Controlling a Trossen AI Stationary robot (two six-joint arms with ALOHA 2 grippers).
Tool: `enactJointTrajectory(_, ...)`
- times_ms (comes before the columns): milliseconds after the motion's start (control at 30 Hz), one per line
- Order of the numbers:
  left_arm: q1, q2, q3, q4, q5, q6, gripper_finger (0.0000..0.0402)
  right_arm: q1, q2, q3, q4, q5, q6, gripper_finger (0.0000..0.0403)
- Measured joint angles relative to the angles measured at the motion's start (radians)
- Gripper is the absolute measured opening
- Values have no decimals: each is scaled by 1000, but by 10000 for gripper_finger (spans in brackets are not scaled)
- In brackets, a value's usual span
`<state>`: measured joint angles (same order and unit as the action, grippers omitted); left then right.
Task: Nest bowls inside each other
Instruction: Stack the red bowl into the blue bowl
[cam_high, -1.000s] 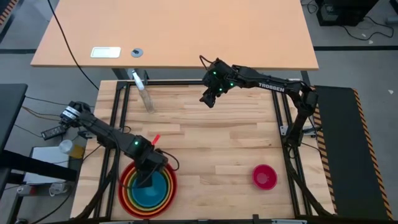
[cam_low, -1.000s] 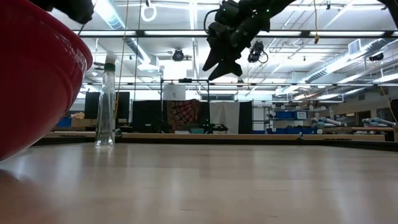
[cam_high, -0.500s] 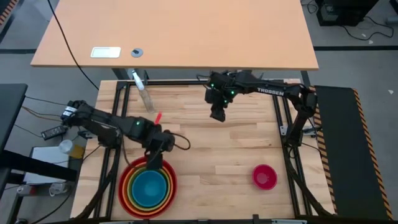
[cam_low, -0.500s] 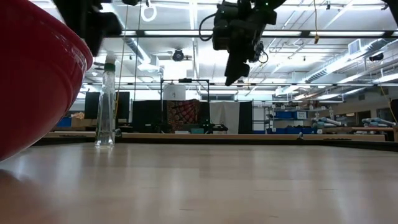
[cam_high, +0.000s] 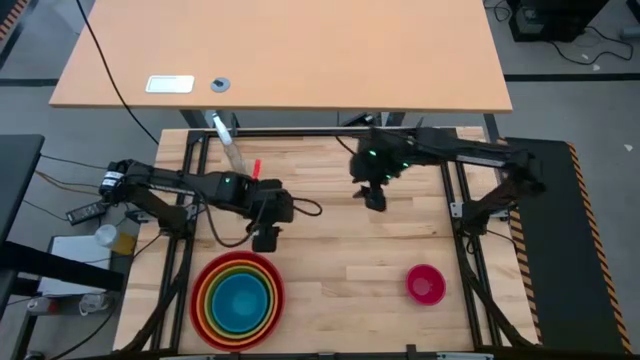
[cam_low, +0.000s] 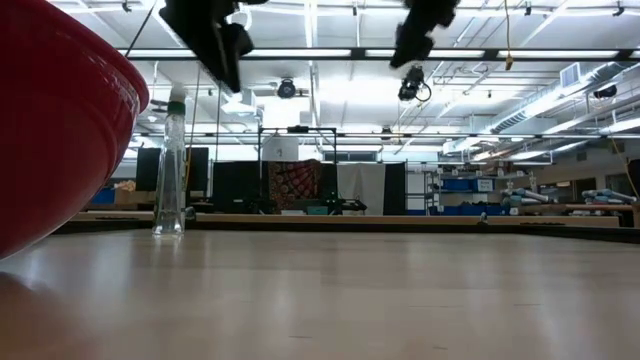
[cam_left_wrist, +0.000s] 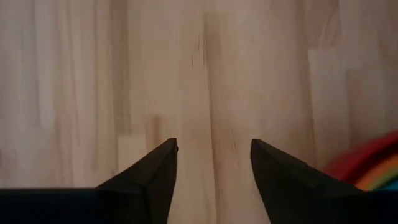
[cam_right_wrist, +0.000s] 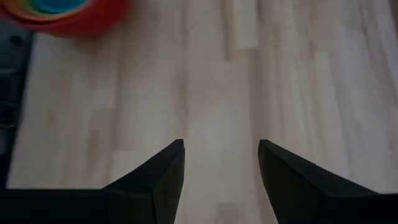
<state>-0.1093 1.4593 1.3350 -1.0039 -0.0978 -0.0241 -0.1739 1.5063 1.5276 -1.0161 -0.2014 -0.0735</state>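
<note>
A stack of nested bowls (cam_high: 238, 300), red outermost and teal innermost, sits on the table at the near left. It also shows as a red wall in the low view (cam_low: 50, 130) and in both wrist views (cam_left_wrist: 373, 168) (cam_right_wrist: 62, 15). A small magenta bowl (cam_high: 425, 285) stands alone at the near right. My left gripper (cam_high: 266, 240) (cam_left_wrist: 214, 146) hovers open over bare wood, just beyond the stack. My right gripper (cam_high: 375, 198) (cam_right_wrist: 221, 146) hovers open over the table's middle, farther back.
A clear spray bottle (cam_high: 230, 150) (cam_low: 172, 165) stands at the far left of the table, with a small red item (cam_high: 255, 165) beside it. Black frame rails run along the table's sides. Bare wood lies between the stack and the magenta bowl.
My left gripper has risen out of the bowl stack and gone toward the far edge and a little right, turning as it went; the stack stays put. My right gripper has swung from the far middle toward the right and near edges.
</note>
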Motion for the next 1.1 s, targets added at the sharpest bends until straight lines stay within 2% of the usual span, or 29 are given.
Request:
enactJointTrajectory(200, 40, 0, 0, 118, -2, 141, 183, 121, -182, -195, 9, 64, 92, 210)
enactJointTrajectory(333, 48, 0, 0, 248, 9, 232, 174, 216, -250, -342, -1, 116, 198, 210)
enactJointTrajectory(500, 27, -20, 0, 363, 10, 292, 159, 311, -268, -447, -29, 72, 371, 210)
enactJointTrajectory(700, 27, -32, -12, 364, 4, 307, 145, 419, -248, -541, -35, 14, 432, 210)
enactJointTrajectory(833, 2, -84, -131, 402, -5, 279, 142, 472, -247, -605, -28, -23, 469, 210)
enactJointTrajectory(1100, -40, -271, -377, 512, -108, 118, 142, 523, -247, -691, 32, -75, 490, 199)
